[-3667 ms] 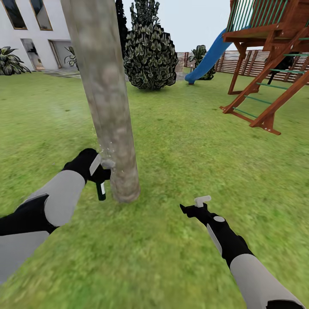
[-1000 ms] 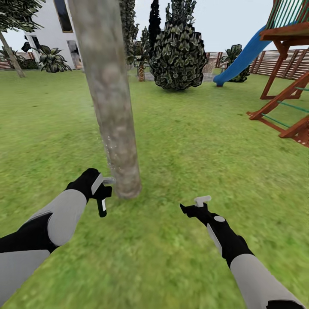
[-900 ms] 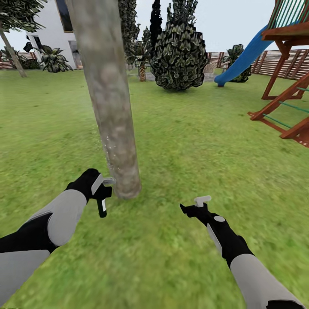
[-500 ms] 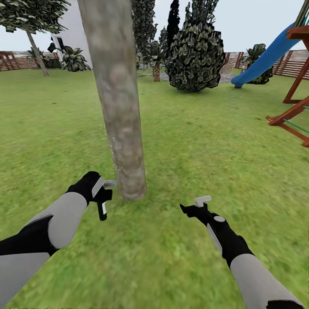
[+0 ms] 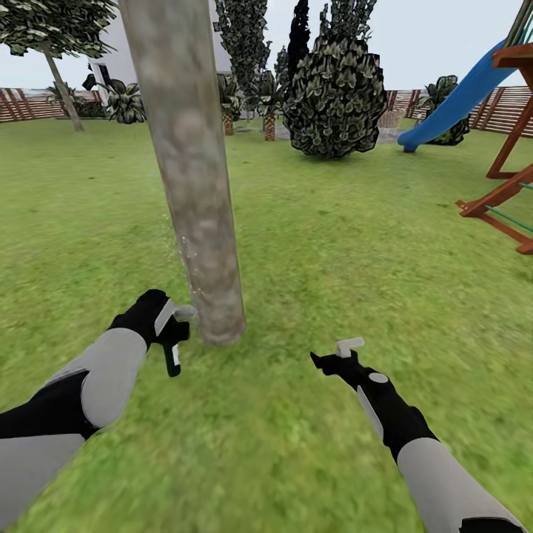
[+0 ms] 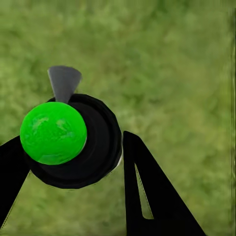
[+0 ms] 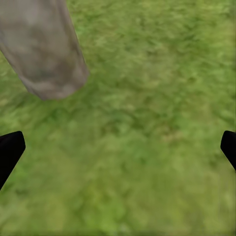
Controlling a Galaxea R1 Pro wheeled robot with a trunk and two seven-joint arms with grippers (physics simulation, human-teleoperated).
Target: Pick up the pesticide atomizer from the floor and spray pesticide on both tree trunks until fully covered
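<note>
A thick mottled beige-grey tree trunk (image 5: 194, 170) rises from the lawn just ahead of me. My left gripper (image 5: 176, 329) is shut on the pesticide atomizer (image 5: 172, 356), a small black sprayer with a white patch, held close to the left side of the trunk's base. Fine pale specks hang beside the trunk (image 5: 183, 252). In the left wrist view the atomizer (image 6: 93, 147) has a bright green top and a grey nozzle, sitting between the black fingers (image 6: 147, 196). My right gripper (image 5: 337, 354) is open over grass, right of the trunk base (image 7: 46, 54).
A second tree (image 5: 59, 29) with a pale leaning trunk stands far left by the brown fence (image 5: 26, 104). A large dark bush (image 5: 337, 89) and narrow conifers stand behind. A wooden play frame (image 5: 511, 192) with a blue slide (image 5: 451, 100) is at the right.
The whole view has swung left, so the play frame has slid toward the right edge. My left gripper still holds the atomizer by the trunk base. The right arm has not moved.
</note>
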